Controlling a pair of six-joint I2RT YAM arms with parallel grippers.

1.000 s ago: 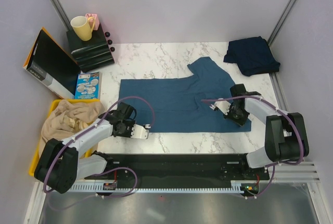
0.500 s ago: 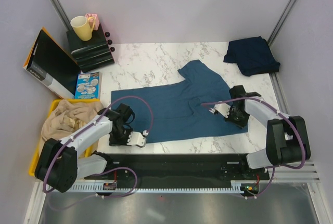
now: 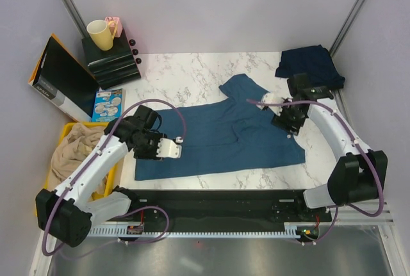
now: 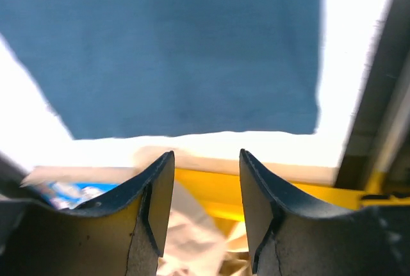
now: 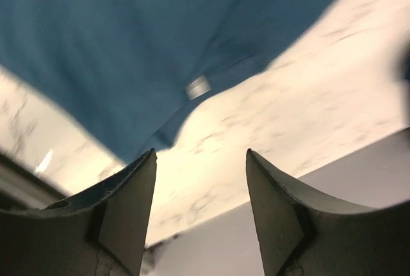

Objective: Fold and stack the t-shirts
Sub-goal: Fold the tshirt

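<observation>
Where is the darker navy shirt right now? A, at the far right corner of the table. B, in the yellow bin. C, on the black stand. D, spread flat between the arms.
A: the navy shirt lies bunched at the far right corner of the marble table.

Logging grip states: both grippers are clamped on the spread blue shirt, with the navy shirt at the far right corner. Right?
Not clamped: the wrist views show the left gripper and right gripper open, holding nothing. The blue shirt is spread, and the navy shirt is at the far right corner.
</observation>
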